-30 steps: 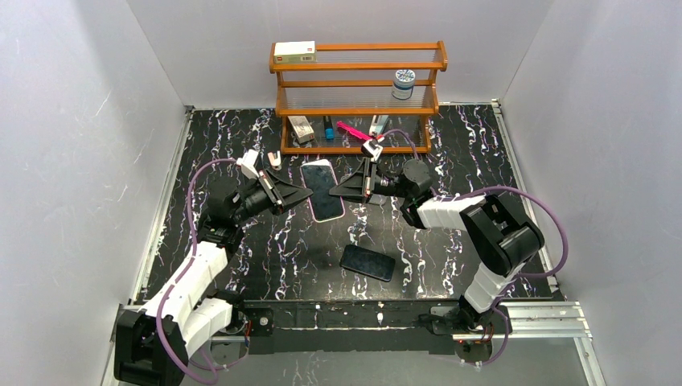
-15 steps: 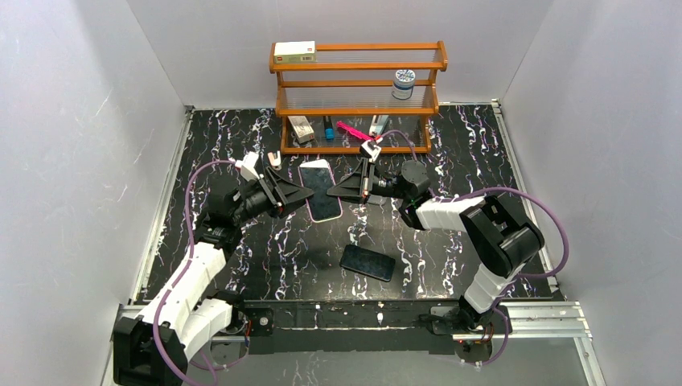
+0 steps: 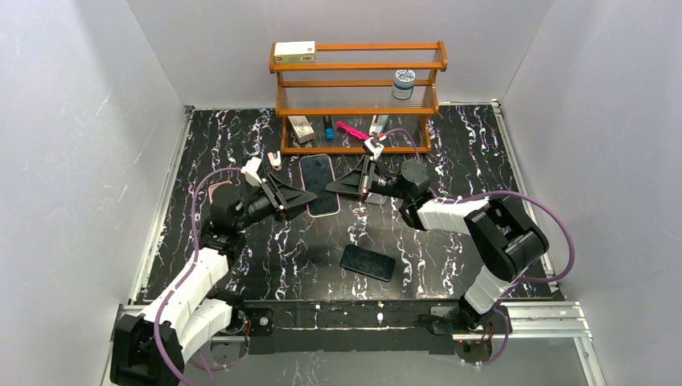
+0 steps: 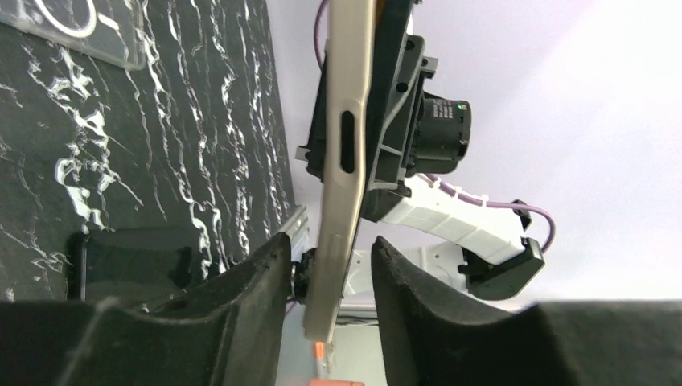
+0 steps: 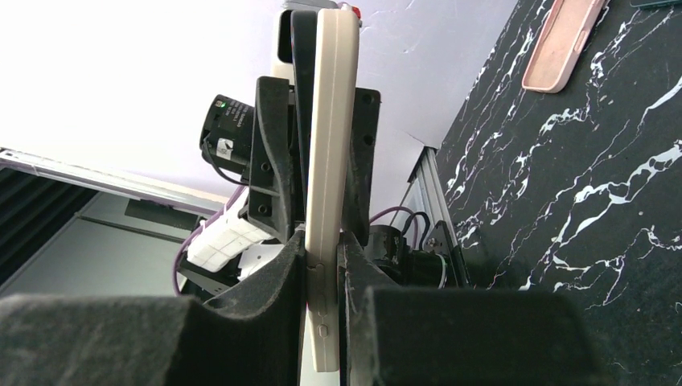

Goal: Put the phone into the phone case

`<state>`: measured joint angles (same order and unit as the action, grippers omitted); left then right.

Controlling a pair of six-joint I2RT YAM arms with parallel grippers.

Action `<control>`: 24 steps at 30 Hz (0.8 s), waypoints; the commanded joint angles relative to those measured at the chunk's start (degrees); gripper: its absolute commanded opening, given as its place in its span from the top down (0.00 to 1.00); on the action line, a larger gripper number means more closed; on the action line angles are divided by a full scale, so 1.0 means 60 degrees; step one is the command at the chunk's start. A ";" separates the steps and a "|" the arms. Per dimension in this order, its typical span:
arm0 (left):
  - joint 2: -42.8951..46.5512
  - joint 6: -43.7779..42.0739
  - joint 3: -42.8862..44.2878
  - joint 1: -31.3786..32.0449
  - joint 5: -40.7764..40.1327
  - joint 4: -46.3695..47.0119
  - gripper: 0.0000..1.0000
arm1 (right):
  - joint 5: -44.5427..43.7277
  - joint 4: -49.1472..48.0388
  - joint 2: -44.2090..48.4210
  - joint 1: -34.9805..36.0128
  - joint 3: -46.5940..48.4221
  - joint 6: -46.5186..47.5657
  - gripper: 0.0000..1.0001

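White plain walls enclose a black tabletop with white marble veining, which fills the middle of the overhead view.

A three-tier brown wooden shelf stands upper centre, at the table's far edge. A white rectangular box lies on its top tier and a round jar with a blue-and-white lid stands on the middle tier.

Both arms reach toward the centre of the frame, just below the shelf. They meet at a flat cream-rimmed phone case with a dark face, which is held above the tabletop between them.

- **Right gripper:** the fingers are pressed onto the case's rim from both sides, pinching it.
- **Left gripper:** the fingers are spread and straddle the opposite rim. A gap shows beside one finger, so there is no pinch. A slot-shaped cut-out is visible on that rim.
- **Case contents:** whether a handset sits inside this case cannot be told.
- **Dark rectangular phone:** it lies flat on the table, lower centre, well apart from the case and both grippers.
- **Pink phone case:** it lies flat on the table, upper right of the right wrist view.
- **Clear case with a ring mark:** it lies on the table, upper left of the left wrist view.
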<state>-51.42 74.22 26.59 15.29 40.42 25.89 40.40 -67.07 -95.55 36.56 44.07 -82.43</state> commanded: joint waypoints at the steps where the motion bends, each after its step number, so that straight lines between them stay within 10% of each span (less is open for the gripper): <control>1: -0.0179 0.0107 -0.0150 0.0284 0.0084 0.0459 0.72 | -0.0111 -0.0455 0.0505 0.0121 0.0361 0.0330 0.94; 5: -0.0279 -0.0148 -0.0095 0.0305 0.0153 0.0479 1.00 | 0.0169 -0.0383 0.0453 0.0133 0.0407 0.0432 0.77; 10: -0.0126 -0.0611 0.0177 0.0308 0.0145 0.0012 1.00 | 0.0634 -0.0401 0.0483 0.0133 0.0238 0.0682 0.77; 17: 0.0320 -0.1172 0.0827 0.0294 -0.0465 -0.1438 0.40 | 0.1450 -0.0650 0.0848 0.0133 -0.0121 0.1039 0.99; 24: 0.0312 -0.1001 0.1222 0.0225 -0.1022 -0.1172 0.31 | 0.2063 -0.0462 0.1607 0.0147 -0.0406 0.1459 0.98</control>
<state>-50.28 68.16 31.53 16.95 36.38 17.93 49.69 -64.45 -90.89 37.26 41.52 -76.12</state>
